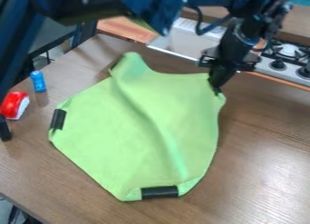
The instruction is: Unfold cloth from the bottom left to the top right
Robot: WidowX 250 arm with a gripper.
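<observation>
My gripper (216,88): narrow, tips touching the green cloth (133,141)'s right corner; can't tell if pinched. Cloth spreads down-left from it, creased. Stove (284,64) just behind it, right side. Blue can (38,81) well left, red-and-white object (14,105) farther.

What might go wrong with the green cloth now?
The claw is at the cloth's top right corner, so if it pulls, the whole green cloth might slide instead of opening. The long crease down its middle could stay wrinkly. The top left part, near the sink, looks raised and might flop over into a fold.
</observation>
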